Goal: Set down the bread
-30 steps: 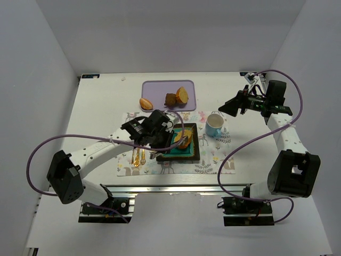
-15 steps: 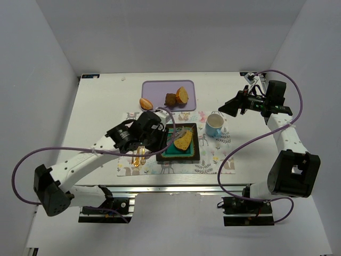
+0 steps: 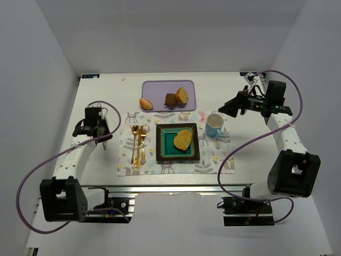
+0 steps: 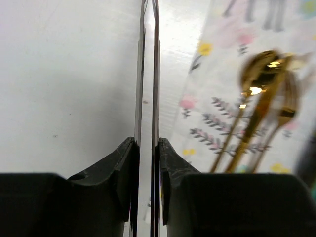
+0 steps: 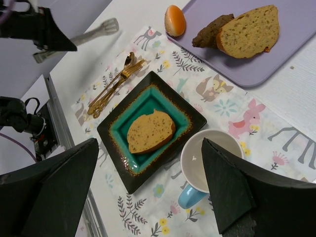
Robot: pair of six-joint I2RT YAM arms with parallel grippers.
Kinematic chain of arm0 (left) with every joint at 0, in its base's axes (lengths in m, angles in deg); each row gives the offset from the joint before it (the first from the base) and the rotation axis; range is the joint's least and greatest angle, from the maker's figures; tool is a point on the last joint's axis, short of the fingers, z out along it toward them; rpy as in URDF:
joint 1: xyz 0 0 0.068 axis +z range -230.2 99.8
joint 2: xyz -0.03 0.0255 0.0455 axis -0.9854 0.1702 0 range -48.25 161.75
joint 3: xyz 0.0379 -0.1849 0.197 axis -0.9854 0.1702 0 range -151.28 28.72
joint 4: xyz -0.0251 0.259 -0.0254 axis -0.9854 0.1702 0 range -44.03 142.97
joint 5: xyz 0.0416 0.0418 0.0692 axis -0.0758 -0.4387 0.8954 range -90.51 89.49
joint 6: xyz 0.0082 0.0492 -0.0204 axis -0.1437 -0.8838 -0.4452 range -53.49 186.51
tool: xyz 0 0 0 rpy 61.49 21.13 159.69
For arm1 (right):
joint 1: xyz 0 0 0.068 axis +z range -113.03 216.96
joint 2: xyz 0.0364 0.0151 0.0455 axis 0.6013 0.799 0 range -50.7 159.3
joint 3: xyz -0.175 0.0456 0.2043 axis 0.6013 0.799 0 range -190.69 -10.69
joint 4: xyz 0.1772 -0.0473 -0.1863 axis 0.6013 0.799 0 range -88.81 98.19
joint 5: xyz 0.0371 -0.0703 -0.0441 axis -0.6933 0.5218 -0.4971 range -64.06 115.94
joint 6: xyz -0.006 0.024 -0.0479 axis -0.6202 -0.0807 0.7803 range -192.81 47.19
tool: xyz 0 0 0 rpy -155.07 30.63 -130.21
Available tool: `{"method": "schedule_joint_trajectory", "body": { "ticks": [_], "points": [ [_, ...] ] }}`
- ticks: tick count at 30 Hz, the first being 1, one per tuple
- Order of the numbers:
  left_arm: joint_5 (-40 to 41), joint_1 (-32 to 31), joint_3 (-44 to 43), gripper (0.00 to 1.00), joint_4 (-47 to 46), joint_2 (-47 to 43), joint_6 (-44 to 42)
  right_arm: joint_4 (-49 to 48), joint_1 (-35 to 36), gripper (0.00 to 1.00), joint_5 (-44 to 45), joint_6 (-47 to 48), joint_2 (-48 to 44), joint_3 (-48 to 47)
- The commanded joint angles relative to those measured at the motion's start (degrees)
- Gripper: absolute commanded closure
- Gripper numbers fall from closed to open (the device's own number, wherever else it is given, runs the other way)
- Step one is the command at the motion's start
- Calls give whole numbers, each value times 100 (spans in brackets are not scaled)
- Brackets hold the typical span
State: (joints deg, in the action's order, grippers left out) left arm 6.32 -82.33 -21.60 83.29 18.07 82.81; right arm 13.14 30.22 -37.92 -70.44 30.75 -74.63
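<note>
The bread is a flat golden oval with a browner rim. It lies free on the square teal plate, toward its right half. The right wrist view also shows the bread on the plate. My left gripper hovers left of the placemat, well away from the plate. In the left wrist view the left gripper is shut on thin metal tongs; the tongs hold nothing. My right gripper is raised at the far right, and in its own view the right gripper stands wide open and empty.
A lilac tray at the back holds a dark brown chunk and an orange-golden wedge; a small orange piece lies at its left edge. Gold cutlery lies left of the plate, a blue cup to its right, all on a patterned placemat.
My left arm has drawn back from over the plate to the left side of the table with the tongs. The bread stays on the plate. The right arm has not moved.
</note>
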Motion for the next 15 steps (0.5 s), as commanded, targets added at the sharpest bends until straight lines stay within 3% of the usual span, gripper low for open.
{"method": "schedule_joint_trajectory", "body": {
  "ticks": [1,5,9,13,15],
  "points": [
    [159,509,365,66,-865,187,-512,149,-29,11,-215,237,-103,-171],
    [318,810,725,62,-1402,591,-829,457,-29,11,-189,509,-112,-276],
    [197,1188,1094,50,-1868,899,-952,826,-29,11,-83,800,-129,-347],
    [-217,1470,903,36,-1799,1531,-996,1047,-29,11,-13,932,-129,-391],
    [-357,1470,666,34,-1502,2067,-1005,1055,-29,11,-4,906,-129,-400]
  ]
}}
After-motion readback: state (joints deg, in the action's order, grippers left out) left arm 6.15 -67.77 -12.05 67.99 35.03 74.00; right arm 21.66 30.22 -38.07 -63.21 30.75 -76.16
